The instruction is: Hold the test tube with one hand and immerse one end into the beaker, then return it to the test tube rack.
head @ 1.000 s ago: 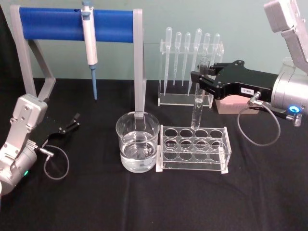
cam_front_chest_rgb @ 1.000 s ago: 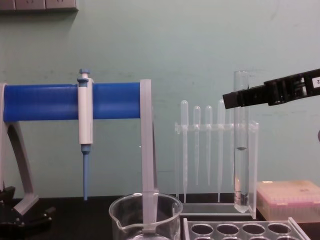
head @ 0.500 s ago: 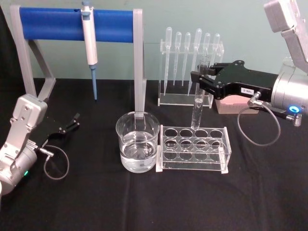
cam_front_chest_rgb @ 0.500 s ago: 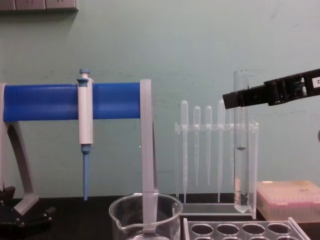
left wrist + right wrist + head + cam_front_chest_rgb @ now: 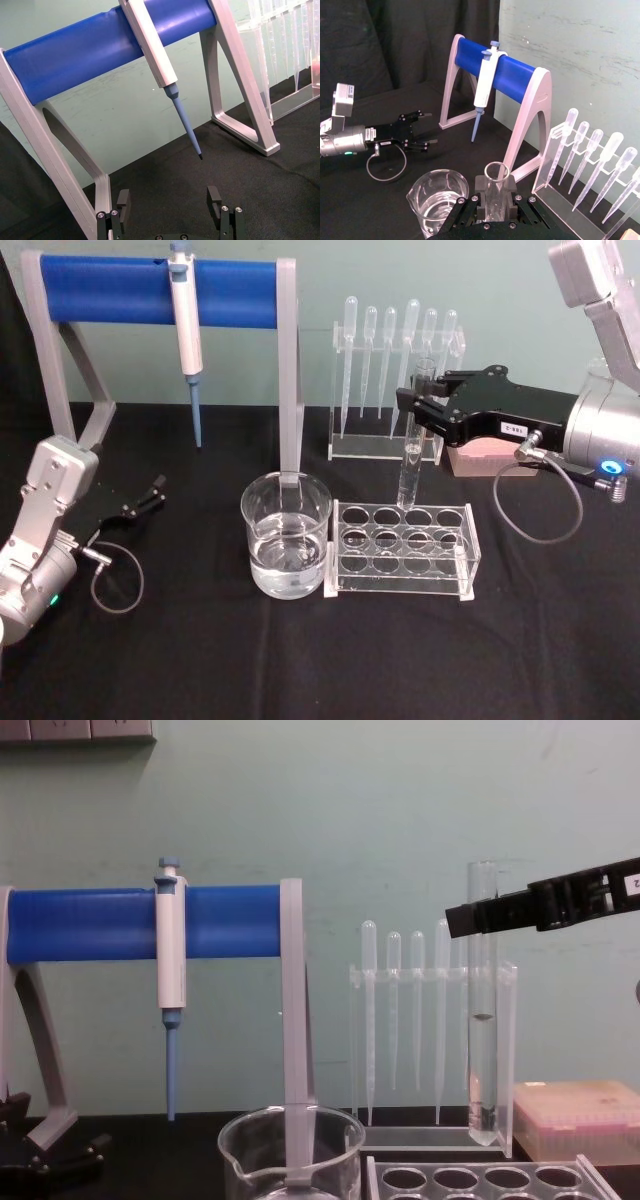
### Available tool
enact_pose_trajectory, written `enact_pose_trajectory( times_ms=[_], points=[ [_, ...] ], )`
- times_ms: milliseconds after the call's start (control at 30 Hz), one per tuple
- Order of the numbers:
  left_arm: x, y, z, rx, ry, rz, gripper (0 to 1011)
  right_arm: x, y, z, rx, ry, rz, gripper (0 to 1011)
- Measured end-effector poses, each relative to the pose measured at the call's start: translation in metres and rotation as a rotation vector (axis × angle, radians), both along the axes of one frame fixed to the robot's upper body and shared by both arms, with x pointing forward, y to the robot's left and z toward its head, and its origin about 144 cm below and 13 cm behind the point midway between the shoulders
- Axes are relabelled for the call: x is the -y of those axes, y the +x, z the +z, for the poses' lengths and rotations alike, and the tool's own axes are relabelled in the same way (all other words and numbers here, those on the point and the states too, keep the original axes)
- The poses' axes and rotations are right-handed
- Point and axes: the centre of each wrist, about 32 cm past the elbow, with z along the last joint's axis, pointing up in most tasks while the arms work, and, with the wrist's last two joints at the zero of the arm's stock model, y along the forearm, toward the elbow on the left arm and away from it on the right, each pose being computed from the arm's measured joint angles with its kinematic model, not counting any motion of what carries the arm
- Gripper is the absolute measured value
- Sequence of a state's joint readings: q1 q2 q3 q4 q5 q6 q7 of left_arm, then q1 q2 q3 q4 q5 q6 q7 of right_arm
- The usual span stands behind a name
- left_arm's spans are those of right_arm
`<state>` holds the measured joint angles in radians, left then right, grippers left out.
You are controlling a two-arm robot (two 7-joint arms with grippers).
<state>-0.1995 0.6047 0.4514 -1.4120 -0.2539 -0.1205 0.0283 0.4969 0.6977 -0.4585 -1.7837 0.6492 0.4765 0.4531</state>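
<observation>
The test tube (image 5: pixel 409 462) hangs upright with some liquid in its lower part, its rounded bottom just above the back row of the holed rack (image 5: pixel 402 548). My right gripper (image 5: pixel 411 406) is shut on the tube near its top; in the chest view the tube (image 5: pixel 482 1060) runs down from the gripper (image 5: pixel 470 918). In the right wrist view the tube's open rim (image 5: pixel 496 172) sits between the fingers (image 5: pixel 481 196). The beaker (image 5: pixel 286 536) holds water, left of the rack, also seen as the beaker (image 5: pixel 291 1152) and the beaker (image 5: pixel 438 196). My left gripper (image 5: pixel 152 494) rests open at the table's left.
A blue-barred stand (image 5: pixel 160 292) carries a white-and-blue micropipette (image 5: pixel 187 335) behind the beaker; one stand leg (image 5: pixel 290 390) rises just behind it. A clear holder of plastic pipettes (image 5: pixel 398 350) and a pink box (image 5: pixel 480 456) stand behind the rack.
</observation>
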Motion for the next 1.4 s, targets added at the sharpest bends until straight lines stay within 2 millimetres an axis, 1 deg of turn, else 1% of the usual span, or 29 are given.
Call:
enact_pose_trajectory(
  times_ms=[1400],
  points=[
    [0.0, 0.0, 0.0, 0.0, 0.0, 0.0, 1000, 0.0, 0.0, 0.0, 0.0, 0.0, 0.0, 224]
  ],
)
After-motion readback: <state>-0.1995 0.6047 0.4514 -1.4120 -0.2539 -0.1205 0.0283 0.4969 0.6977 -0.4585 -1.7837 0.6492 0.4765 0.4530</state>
